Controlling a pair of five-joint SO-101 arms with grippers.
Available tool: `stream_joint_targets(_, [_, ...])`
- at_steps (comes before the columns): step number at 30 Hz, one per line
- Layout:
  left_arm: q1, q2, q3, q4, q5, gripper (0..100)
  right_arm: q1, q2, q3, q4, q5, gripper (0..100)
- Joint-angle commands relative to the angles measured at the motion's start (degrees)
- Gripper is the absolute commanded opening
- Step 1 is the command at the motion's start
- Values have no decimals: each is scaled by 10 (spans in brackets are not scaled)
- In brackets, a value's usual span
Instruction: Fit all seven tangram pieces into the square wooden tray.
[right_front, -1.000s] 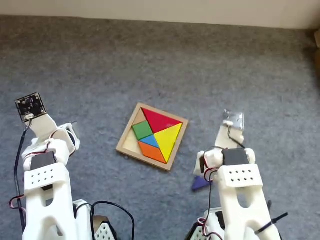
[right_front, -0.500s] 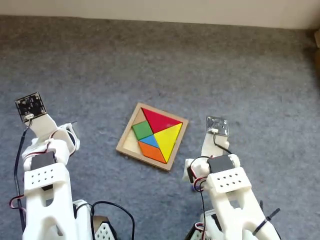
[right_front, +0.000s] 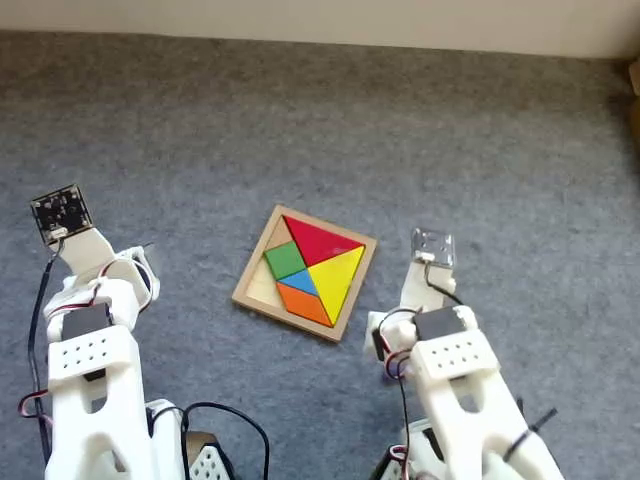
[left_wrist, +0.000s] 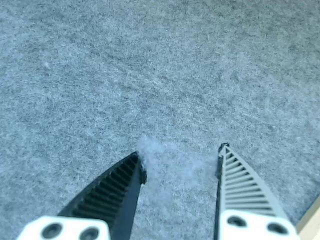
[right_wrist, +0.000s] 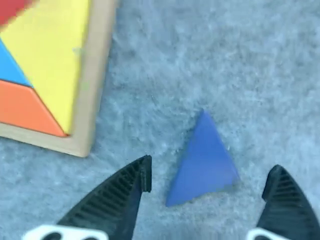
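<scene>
Blue triangle | lies between tips of right pincer | pincer wide open, empty

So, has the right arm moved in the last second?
Yes. In the high view the right arm has shifted sideways, closer to the right-hand edge of the wooden tray.
</scene>
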Motion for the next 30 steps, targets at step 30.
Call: stream_joint_targets(30, [11, -12, -3, -11, -6, 228, 29, 271, -130, -22, 7, 115])
